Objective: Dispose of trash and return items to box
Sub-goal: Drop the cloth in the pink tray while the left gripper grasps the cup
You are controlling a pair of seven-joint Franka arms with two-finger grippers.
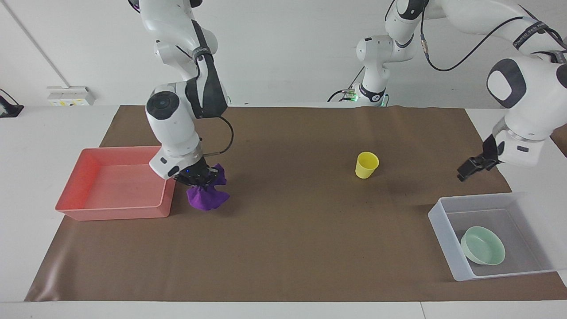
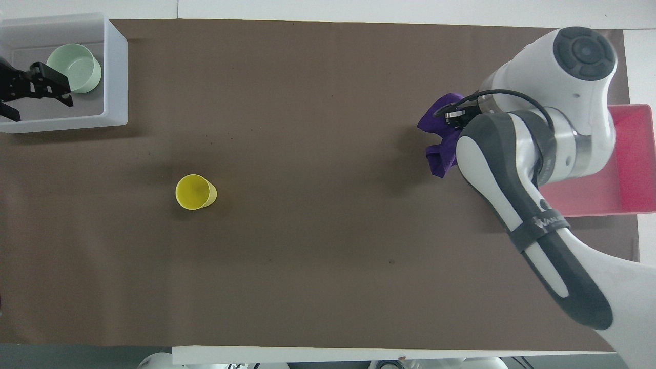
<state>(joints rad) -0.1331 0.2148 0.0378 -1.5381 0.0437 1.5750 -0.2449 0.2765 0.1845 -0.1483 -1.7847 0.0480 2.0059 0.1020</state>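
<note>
My right gripper (image 1: 197, 177) is shut on the purple rag (image 1: 205, 197), which hangs from it low over the mat beside the pink tray (image 1: 110, 212). In the overhead view the rag (image 2: 439, 154) shows past the right gripper (image 2: 454, 116). The mint-green bowl (image 1: 483, 251) lies in the translucent box (image 1: 443, 239) at the left arm's end. My left gripper (image 1: 466, 173) is open and empty, raised above the box (image 2: 117, 72) and the bowl (image 2: 77, 66). The yellow cup (image 1: 366, 165) stands upright on the mat, nearer to the robots than the box.
The pink tray (image 2: 633, 154) is empty and partly covered by the right arm in the overhead view. The cup (image 2: 195, 192) stands alone on the brown mat (image 1: 301, 248) between the two arms. The left gripper (image 2: 57, 88) shows over the box's edge.
</note>
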